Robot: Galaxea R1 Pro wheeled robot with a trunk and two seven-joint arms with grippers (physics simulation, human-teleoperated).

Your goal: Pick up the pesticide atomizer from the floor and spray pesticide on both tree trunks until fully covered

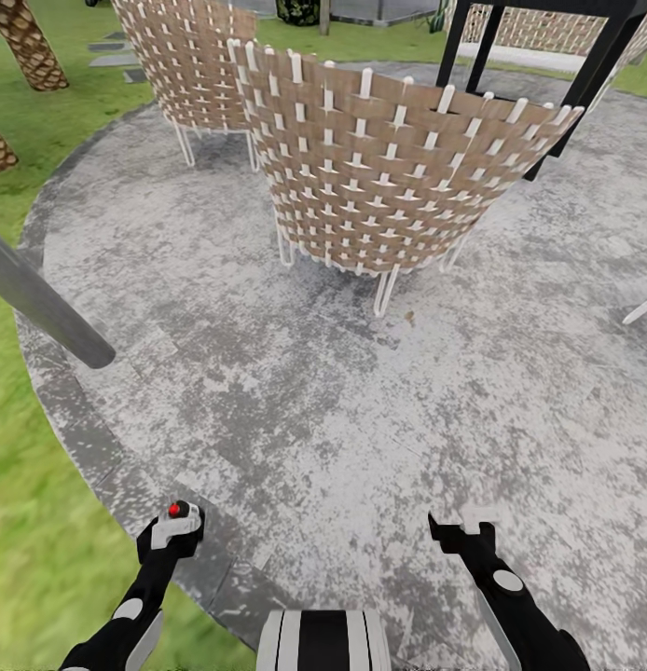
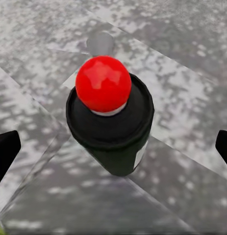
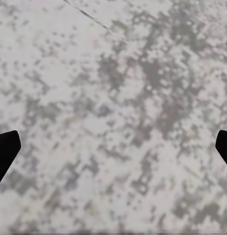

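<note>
Left pincer (image 2: pixel 113 147) wide apart around pesticide atomizer (image 2: pixel 111 117), black body, red cap; contact unclear. Right pincer (image 3: pixel 113 147) apart, empty, above grey paved patch (image 1: pixel 361 391). Woven chair (image 1: pixel 389 168) ahead.

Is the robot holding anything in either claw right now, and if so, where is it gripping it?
Nothing is held. The left gripper hangs open above the red-topped atomizer, fingertips apart from it; the right gripper is open over bare paving.

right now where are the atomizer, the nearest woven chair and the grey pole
atomizer (image 2: pixel 103 83), left wrist view, its red top
woven chair (image 1: pixel 398 177), head view, its woven back
grey pole (image 1: pixel 44 303), head view, mid shaft
</note>
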